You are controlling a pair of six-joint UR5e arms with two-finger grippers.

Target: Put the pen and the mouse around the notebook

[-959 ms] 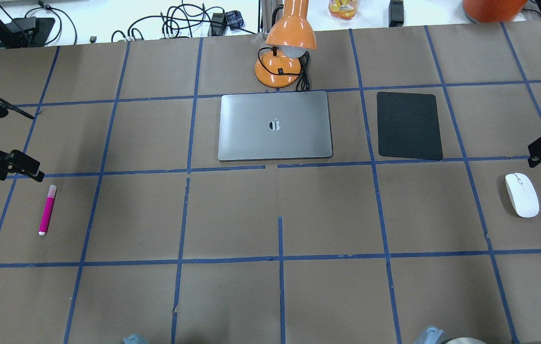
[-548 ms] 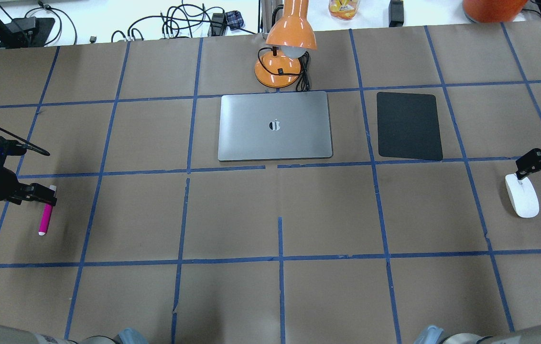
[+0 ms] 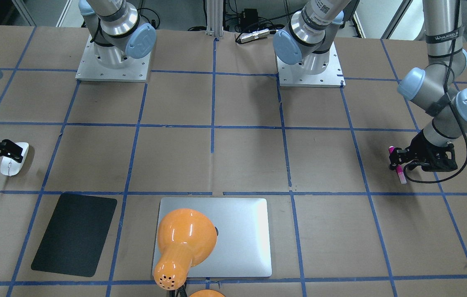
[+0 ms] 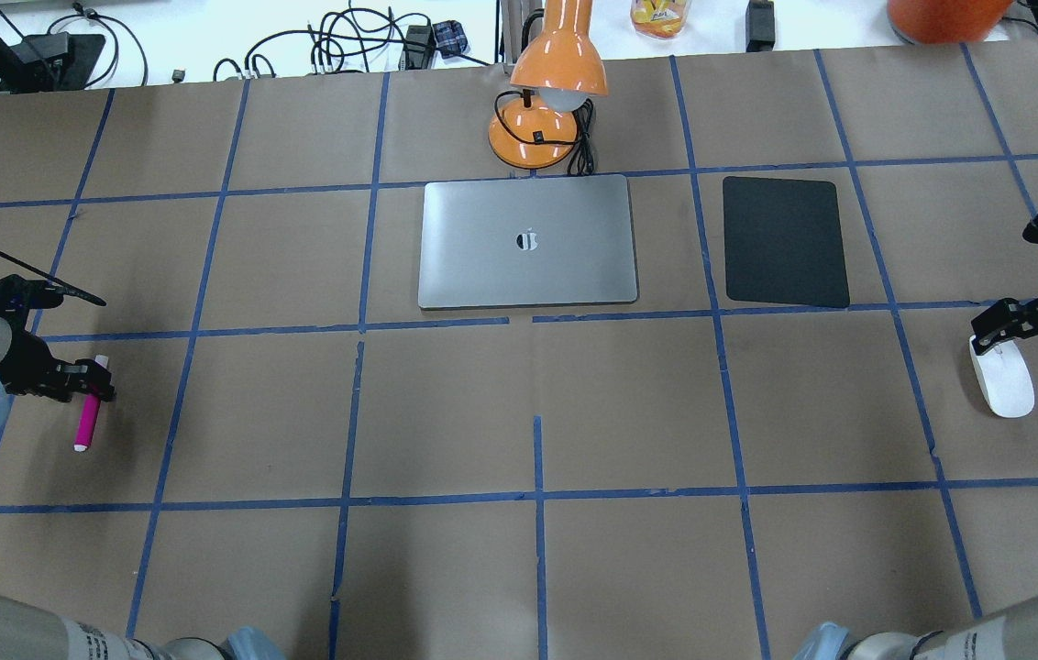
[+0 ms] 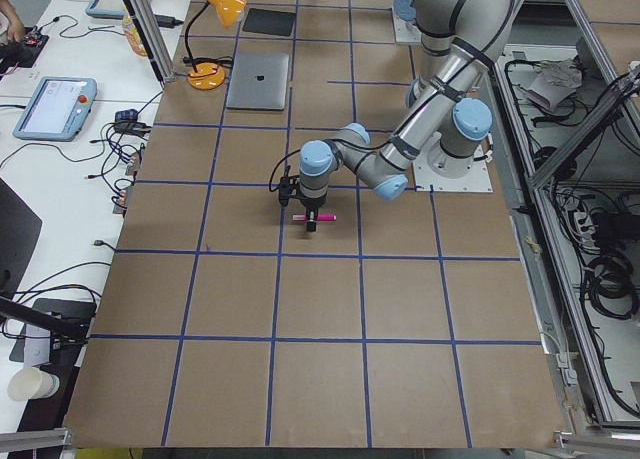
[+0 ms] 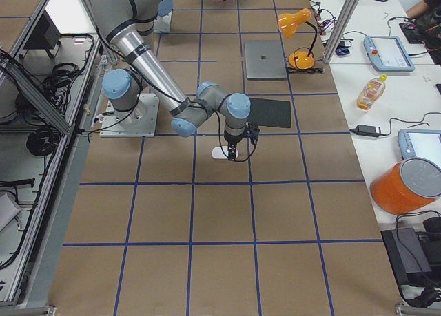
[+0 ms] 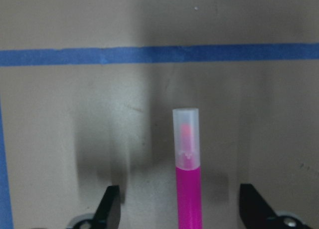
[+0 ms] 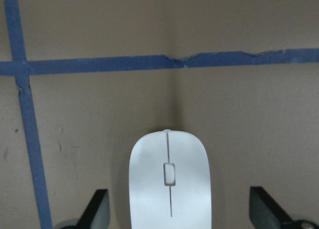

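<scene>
The magenta pen point(image 4: 86, 420) lies flat at the table's far left, pale cap point(image 7: 185, 136) pointing away from the robot. My left gripper point(image 4: 86, 380) is open low over its capped half, a finger on each side with gaps point(image 7: 179, 195). At the far right lies the white mouse point(image 4: 1003, 385). My right gripper point(image 4: 996, 332) is open over its far end, and the fingers straddle the mouse point(image 8: 170, 186) without touching it. The silver notebook point(image 4: 528, 240) lies closed at the middle back, far from both grippers.
An orange desk lamp point(image 4: 545, 101) stands just behind the notebook, and its shade overhangs the notebook's back edge point(image 3: 184, 237). A black pad point(image 4: 785, 240) lies to the right of the notebook. Blue tape lines grid the brown table.
Both arms have swung in and come down. The left gripper moved from beyond the pen to straddle its capped end, and the right one came over the mouse's far end. Pen and mouse have not moved.
</scene>
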